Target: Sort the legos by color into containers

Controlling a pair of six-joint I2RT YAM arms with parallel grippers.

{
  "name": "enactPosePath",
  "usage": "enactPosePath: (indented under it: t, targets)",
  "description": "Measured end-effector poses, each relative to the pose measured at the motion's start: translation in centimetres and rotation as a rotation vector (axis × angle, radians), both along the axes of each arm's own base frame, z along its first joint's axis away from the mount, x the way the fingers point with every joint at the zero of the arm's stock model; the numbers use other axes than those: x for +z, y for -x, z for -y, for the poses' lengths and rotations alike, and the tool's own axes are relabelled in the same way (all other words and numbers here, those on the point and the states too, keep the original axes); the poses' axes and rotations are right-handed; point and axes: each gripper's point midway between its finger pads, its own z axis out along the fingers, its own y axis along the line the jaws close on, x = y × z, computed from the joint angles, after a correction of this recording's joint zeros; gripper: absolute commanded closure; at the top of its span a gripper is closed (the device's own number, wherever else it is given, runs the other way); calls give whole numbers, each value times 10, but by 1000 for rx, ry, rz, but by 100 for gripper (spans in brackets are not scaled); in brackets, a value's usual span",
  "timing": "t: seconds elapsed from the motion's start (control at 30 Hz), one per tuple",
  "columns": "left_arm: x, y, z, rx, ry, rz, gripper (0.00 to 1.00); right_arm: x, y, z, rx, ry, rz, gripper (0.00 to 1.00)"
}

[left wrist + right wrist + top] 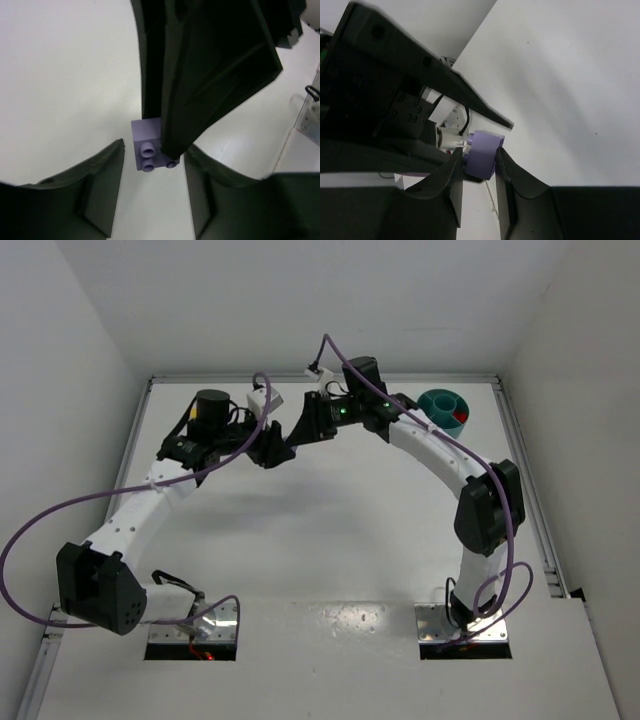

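The small pale purple plastic brick is pinched tight in the right tool, over the far middle of the white worktop. The left tool is wide open on both sides of it and holds nothing. The brick looks light, hard and slippery, so its flat sides are best to grab. The round teal plastic dish sits at the far right. White walls stand close.

Arms, pair: left arm and right arm both stretched forward and bent inward, tips meeting at far centre; left end effector fingers spread wide, right end effector pinched on a purple lego.
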Motion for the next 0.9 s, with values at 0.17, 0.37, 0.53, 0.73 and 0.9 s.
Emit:
enactPosePath:
  t: [0.17, 0.37, 0.53, 0.73, 0.9]
  targets:
    - [0, -6, -4, 30, -14, 17, 33, -4, -2, 5, 0, 17, 17, 93]
    - [7, -9, -13, 61, -14, 40, 29, -18, -29, 45, -121, 145, 78, 96]
    - [21, -17, -43, 171, -24, 81, 18, -18, -78, 131, -372, 306, 177, 97]
    - [17, -26, -82, 321, -57, 90, 0, -35, -122, 272, -715, 516, 195, 97]
    - [12, -27, -97, 372, -82, 86, 0, -54, -122, 324, -773, 636, 186, 97]
